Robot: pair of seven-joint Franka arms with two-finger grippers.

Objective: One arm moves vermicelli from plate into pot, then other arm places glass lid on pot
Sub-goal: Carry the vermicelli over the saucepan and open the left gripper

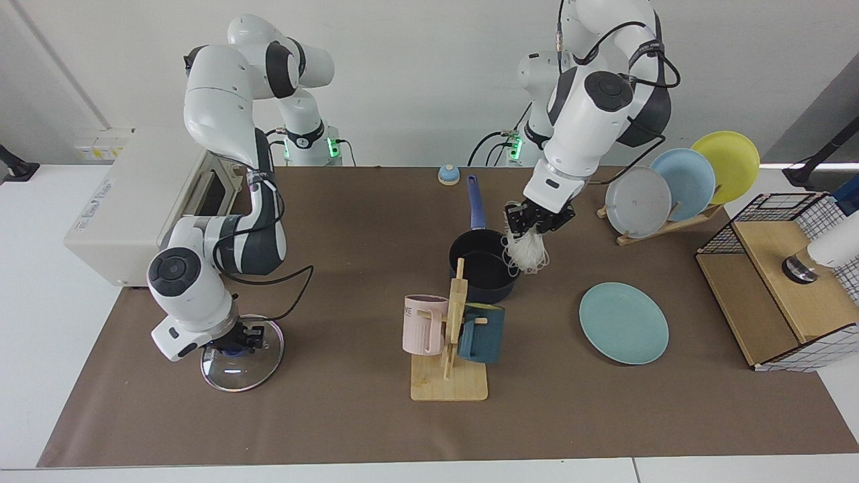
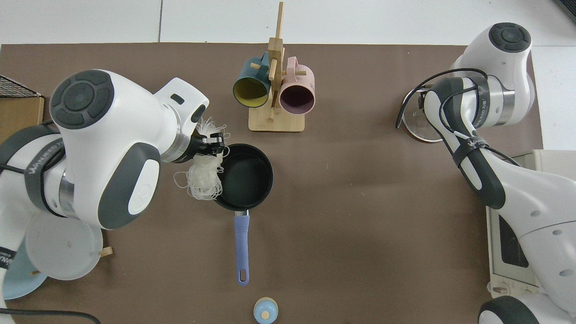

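Left gripper [image 1: 539, 219] fingers pinch vermicelli [image 1: 527, 251] above pot [image 1: 484, 265] rim; right gripper [image 1: 236, 339] fingers clasp glass lid [image 1: 236, 359] knob on bench [image 1: 335, 416].

White vermicelli [image 1: 527, 251] tangle dangles at the dark pot's [image 1: 484, 267] rim.

Top view. The pot [image 2: 243, 177] stands mid-table, handle toward the small blue bell [image 2: 265, 310]. The left gripper [image 2: 212, 143], clamped on the vermicelli [image 2: 203, 177], hangs over the pot's rim. The glass lid [image 2: 418, 128] lies well apart, beneath the right arm [image 2: 477, 148]; mug rack [image 2: 274, 94] near the pot.
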